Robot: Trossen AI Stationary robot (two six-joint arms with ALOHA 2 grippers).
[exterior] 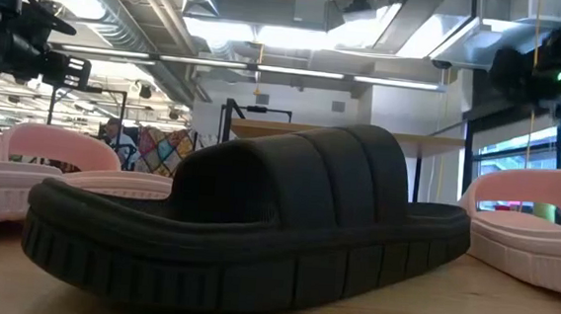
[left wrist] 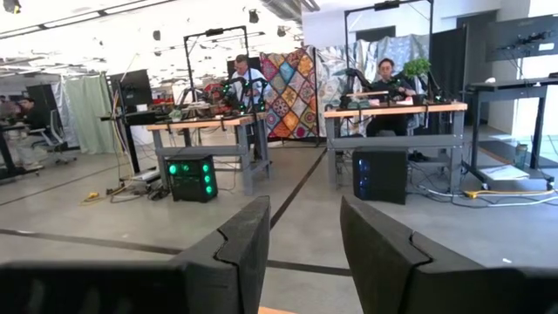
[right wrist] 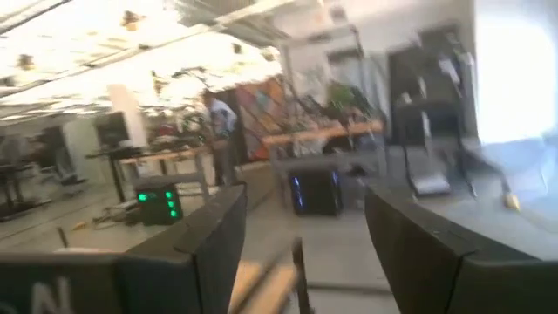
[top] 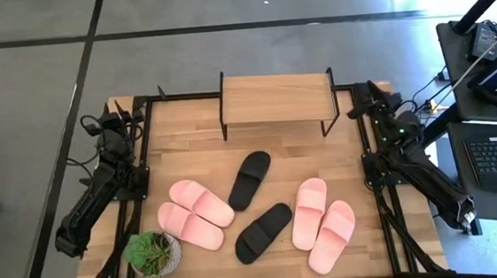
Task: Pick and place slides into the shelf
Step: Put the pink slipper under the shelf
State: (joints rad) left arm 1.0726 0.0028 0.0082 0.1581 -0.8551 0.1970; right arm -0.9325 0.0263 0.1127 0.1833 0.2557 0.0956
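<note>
Slides lie scattered on the wooden tabletop (top: 186, 131) in front of the shelf (top: 276, 98), which stands at the table's far edge with nothing on its plank top. From above, six slides show: a pink pair (top: 195, 213) toward the left, a black slide (top: 250, 179) in the middle nearer the shelf, a second black slide (top: 263, 232) nearer the front edge, and another pink pair (top: 323, 223) toward the right. A small potted plant (top: 153, 252) sits at the front left corner.

The low view shows what the overhead one cannot: the near black slide side-on, filling the picture, with pink slides to either side and the shelf far behind.

The left gripper (left wrist: 301, 249) is parked at the table's far left, its fingers partly open and holding nothing. The right gripper (right wrist: 301, 244), at the far right, has its fingers spread wide, also empty. Both wrist views look out into a workshop, where people sit at benches.
</note>
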